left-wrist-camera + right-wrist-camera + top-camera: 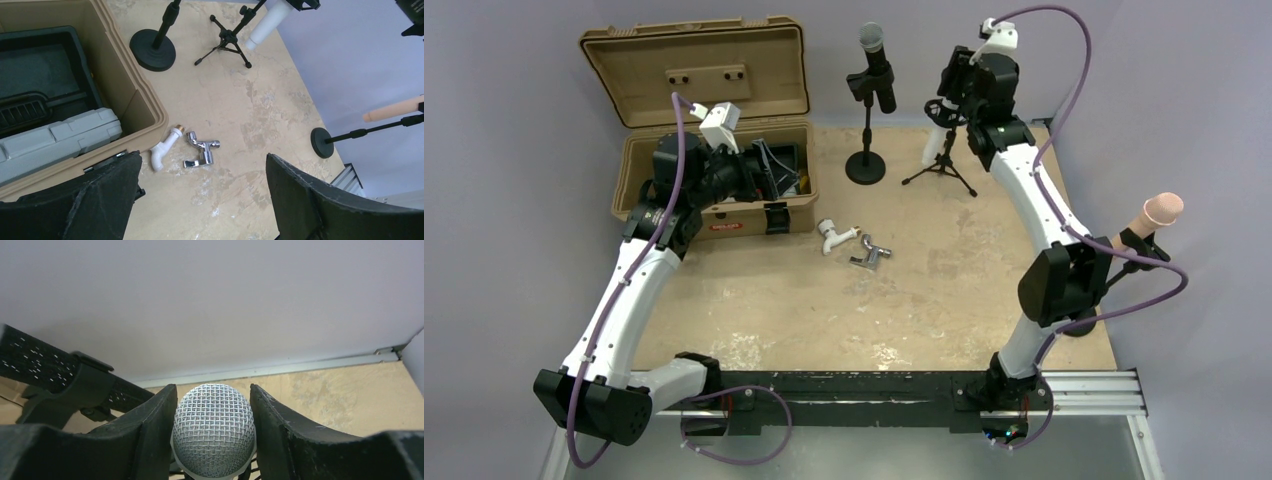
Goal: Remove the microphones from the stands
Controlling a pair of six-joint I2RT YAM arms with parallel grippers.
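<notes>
At the back of the beige mottled tabletop (964, 290), right of centre, the white-bodied microphone with a silver mesh head (214, 432) sits tilted in its small black tripod stand (942, 170). The right gripper (212, 390) has its two black fingers (150, 435) set against either side of the mesh head, with no gap showing between finger and mesh. That reads as the end of the grasping step: the hold looks made and the lift has just begun. This move, I judge, calls for a pull along the microphone's own slanted axis, head first out of the clip, slow enough that the light tripod neither tips nor comes up with it. The left gripper (202, 200) hangs wide open and empty near the tan plastic case (130, 95), well apart from the stand.
</notes>
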